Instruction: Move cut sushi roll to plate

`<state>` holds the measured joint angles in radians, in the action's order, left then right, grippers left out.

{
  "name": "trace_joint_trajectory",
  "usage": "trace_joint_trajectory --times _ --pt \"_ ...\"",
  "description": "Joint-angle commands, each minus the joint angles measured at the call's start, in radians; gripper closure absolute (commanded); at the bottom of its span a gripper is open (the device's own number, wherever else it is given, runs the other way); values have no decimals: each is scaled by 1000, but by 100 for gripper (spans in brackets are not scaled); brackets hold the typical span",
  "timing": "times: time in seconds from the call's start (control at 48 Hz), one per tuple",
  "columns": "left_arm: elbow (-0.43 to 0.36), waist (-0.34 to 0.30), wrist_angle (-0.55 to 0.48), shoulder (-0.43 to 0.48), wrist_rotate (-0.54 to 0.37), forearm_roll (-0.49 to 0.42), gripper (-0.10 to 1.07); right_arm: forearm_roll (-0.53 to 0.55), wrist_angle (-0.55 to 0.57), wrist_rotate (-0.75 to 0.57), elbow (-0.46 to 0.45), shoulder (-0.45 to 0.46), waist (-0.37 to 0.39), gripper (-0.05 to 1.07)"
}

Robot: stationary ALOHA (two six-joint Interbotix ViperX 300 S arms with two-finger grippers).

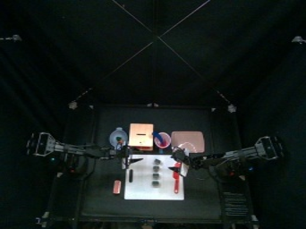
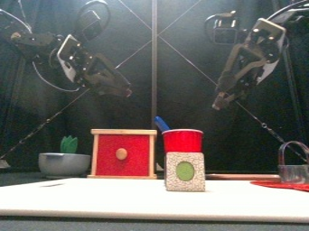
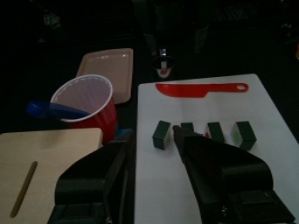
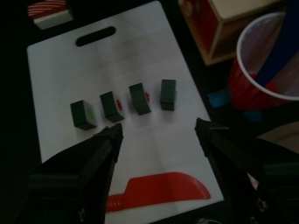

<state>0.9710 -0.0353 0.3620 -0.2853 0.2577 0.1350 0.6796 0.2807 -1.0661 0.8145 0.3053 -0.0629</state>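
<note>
We see a small black table [image 1: 107,207] carrying everything. A white cutting board [image 1: 156,177] lies on its middle, reaching toward the front edge. On the board a row of four dark cut sushi roll [image 4: 121,105] pieces sits across the middle, and a red-handled knife [image 1: 177,180] rests along the board's right side. Toward the back edge stand a wooden box [image 1: 143,137], a red cup [image 1: 164,140], a blue-grey dish [image 1: 117,138] to the left, and the plate [image 1: 191,139] to the right. A small reddish piece [image 1: 117,185] lies left of the board.
</note>
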Motion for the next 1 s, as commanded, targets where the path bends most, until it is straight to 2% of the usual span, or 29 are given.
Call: trace_joint_trajectory --times 0.0,0.167,0.375,0.562,0.979 --pt "-18 -3 8 -3 2 -5 18 3 -6 0 -74 -38 21 6" --pt "20 -11 8 0 5 -17 18 -17 5 -2 -149 -147 67 6" --pt "54 -5 8 -11 9 -44 18 -124 2 0 -190 -272 84 6" --pt "54 -3 8 -11 8 -94 18 -209 6 0 -210 -322 98 6" --pt "61 0 8 -11 8 -101 18 -238 6 0 -232 -399 115 6"
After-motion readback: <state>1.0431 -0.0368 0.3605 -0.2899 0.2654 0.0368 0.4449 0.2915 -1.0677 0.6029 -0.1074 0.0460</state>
